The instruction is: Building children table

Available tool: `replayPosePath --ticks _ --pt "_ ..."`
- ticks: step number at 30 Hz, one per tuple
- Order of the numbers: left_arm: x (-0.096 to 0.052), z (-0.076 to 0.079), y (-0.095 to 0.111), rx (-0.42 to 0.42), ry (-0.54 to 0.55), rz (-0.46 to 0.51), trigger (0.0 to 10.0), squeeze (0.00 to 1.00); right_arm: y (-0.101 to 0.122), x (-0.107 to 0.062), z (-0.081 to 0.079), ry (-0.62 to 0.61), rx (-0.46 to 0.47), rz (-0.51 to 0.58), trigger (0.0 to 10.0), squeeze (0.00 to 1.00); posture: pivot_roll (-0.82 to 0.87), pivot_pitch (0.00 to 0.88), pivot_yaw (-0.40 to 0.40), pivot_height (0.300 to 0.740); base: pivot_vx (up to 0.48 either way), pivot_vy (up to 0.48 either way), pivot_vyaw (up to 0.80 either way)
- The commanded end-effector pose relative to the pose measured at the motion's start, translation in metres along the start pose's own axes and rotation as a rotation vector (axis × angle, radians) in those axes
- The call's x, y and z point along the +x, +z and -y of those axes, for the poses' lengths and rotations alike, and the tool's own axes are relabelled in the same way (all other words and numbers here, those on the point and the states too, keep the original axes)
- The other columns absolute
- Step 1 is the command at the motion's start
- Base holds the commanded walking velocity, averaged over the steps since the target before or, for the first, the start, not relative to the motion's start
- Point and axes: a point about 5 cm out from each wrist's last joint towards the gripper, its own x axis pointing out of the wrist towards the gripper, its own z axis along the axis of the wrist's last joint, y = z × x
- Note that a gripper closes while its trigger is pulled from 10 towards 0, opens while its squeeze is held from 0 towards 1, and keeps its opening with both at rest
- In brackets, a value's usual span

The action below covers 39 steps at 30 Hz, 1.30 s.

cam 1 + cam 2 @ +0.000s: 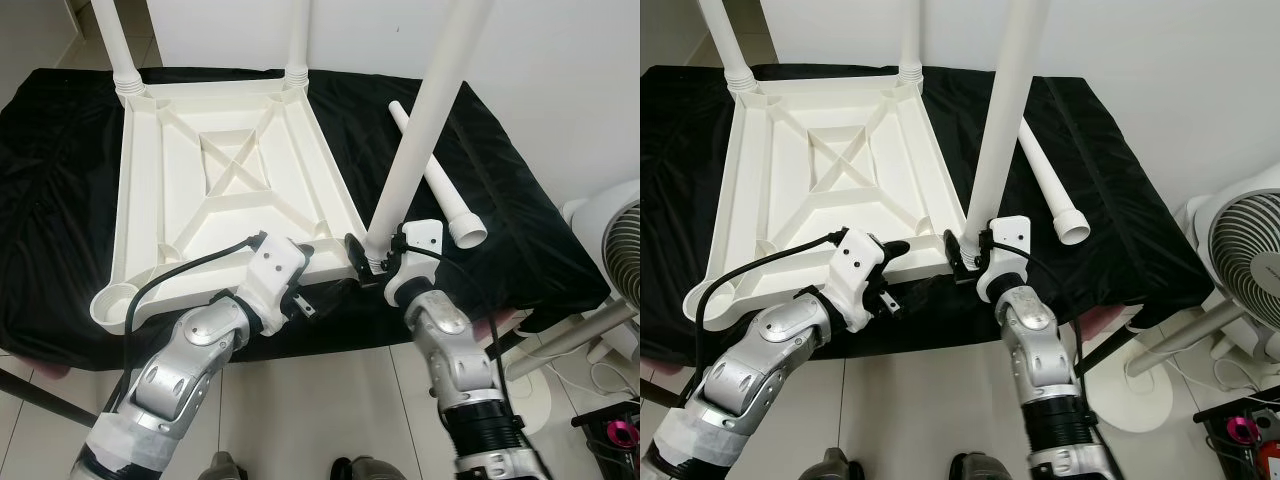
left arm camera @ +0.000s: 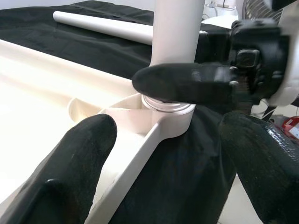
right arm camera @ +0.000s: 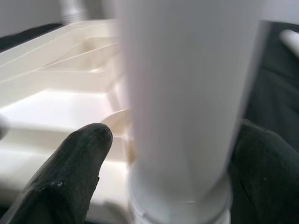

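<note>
Tabletop [image 1: 220, 200] of cream plastic lay upside down on a black cloth [image 1: 500, 220], ribs crossing its underside, two white legs upright in the far corners. The right gripper [image 1: 372, 262] stood open around a third leg [image 1: 425, 130] at its base in the near corner socket. The left gripper [image 2: 163, 158] stood unclenched astride that corner's rim. A loose leg [image 1: 440, 180] lay beside; a white fan [image 1: 1250, 270] stood on pale tiles

Black-draped table [image 1: 520, 230], upturned white tabletop [image 1: 180, 200], loose leg [image 1: 437, 175]
</note>
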Motion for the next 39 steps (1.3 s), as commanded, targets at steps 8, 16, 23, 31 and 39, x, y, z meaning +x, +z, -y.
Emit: replayPosePath --ticks 8,16,23,31,39 --pt "0.002 0.006 -0.002 -0.003 -0.057 -0.013 10.0 0.0 0.003 0.008 0.015 0.135 -0.076 -0.01 10.0 0.0 -0.03 0.081 -0.032 0.74 0.0 0.0 0.0" --pt "0.002 0.003 0.0 -0.001 -0.042 -0.008 10.0 0.0 -0.004 0.018 0.018 0.207 -0.099 -0.056 0.5 0.0 -0.02 0.081 -0.034 0.74 0.0 0.0 0.0" --pt "0.002 0.003 0.001 0.0 -0.036 -0.007 10.0 0.0 -0.009 0.018 0.019 0.213 -0.092 -0.068 0.0 0.0 -0.01 0.08 -0.037 0.74 0.0 0.0 0.0" --pt "0.003 0.004 0.001 -0.002 -0.043 -0.005 10.0 0.0 -0.013 0.015 0.022 0.154 -0.073 -0.076 10.0 0.0 -0.02 0.082 -0.032 0.74 0.0 0.0 0.0" --pt "0.003 0.004 0.001 -0.001 -0.047 -0.006 10.0 0.0 -0.012 0.017 0.01 -0.009 0.006 -0.059 10.0 0.0 -0.02 0.084 -0.032 0.74 0.0 0.0 0.0"
